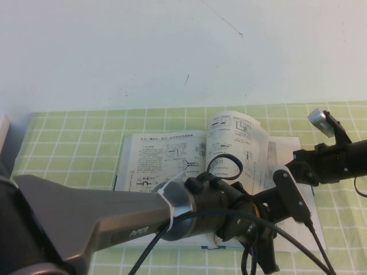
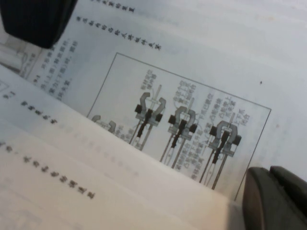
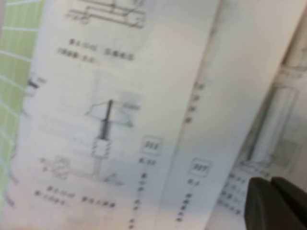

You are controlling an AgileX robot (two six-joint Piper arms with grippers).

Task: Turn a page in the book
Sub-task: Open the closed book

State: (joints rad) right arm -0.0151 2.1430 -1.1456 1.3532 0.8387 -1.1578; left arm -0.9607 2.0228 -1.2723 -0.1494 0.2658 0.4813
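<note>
The book lies open on the green checked cloth. One page stands lifted and curved near the spine, its printed face with diagrams turned toward me. My left gripper hangs low over the book's right half, in front of the lifted page. It is open and holds nothing. In the left wrist view its fingers are spread wide over a page with three clamp drawings. My right gripper reaches in from the right, at the book's right edge just behind the lifted page. Its wrist view shows fanned page edges.
The green checked cloth covers the table in front of a white wall. My left arm fills the lower left of the high view and hides part of the book's near half. A pale object stands at the far left edge.
</note>
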